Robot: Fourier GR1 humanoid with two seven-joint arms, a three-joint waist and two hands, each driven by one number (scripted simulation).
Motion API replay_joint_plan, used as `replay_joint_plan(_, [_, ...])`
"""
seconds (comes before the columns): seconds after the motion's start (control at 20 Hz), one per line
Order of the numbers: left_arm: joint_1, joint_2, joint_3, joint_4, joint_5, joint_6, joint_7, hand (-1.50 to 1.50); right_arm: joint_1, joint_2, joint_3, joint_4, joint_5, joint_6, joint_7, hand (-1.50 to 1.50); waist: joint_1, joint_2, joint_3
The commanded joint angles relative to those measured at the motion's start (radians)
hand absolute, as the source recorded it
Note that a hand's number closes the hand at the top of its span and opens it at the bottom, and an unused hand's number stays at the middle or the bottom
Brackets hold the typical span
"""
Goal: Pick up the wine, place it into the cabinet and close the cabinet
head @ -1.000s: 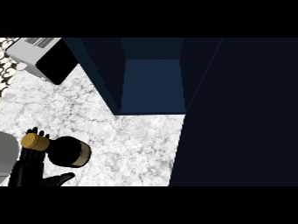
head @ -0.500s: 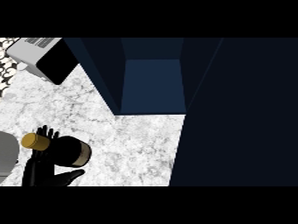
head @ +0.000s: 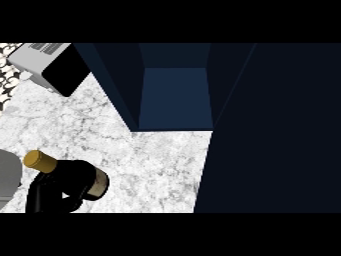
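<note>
One large dark cabinet (head: 276,125) fills the right and far part of what we see, its door swung open toward the right and its blue inside showing as an open compartment at the far centre. Beneath it runs the white marbled bench (head: 129,145), which we see spreading out to the left and near side, with a black-and-white patterned wall at the far left edge. On the far left of the bench stands a grey toaster (head: 51,65) with a black side. At the near left we see the wine (head: 66,172), a dark bottle with a gold cap, tilted so the cap points far-left. Our left hand (head: 51,197) comes in from the near edge, its black fingers curled round the bottle's body, holding it.
</note>
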Motion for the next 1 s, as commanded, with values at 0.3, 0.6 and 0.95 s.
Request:
replay_joint_plan(0.3, [0.015, 0.011, -0.053, 0.003, -0.075, 0.001, -0.096, 1.5, 0.09, -0.03, 0.046, -0.189, 0.085, -0.002, 0.017, -1.5, -0.001, 0.0, 0.0])
replay_joint_plan(0.6, [-0.086, 0.056, -0.151, 0.066, -0.117, -0.132, -0.036, 1.5, 0.047, -0.029, -0.015, -0.123, 0.018, 0.0, -0.025, -1.5, -0.002, 0.003, 0.0])
replay_joint_plan(0.95, [-0.058, 0.001, -0.217, -0.018, -0.101, -0.169, 0.019, 1.5, 0.119, -0.062, -0.008, -0.189, 0.037, -0.011, -0.04, -1.5, 0.002, 0.001, 0.0])
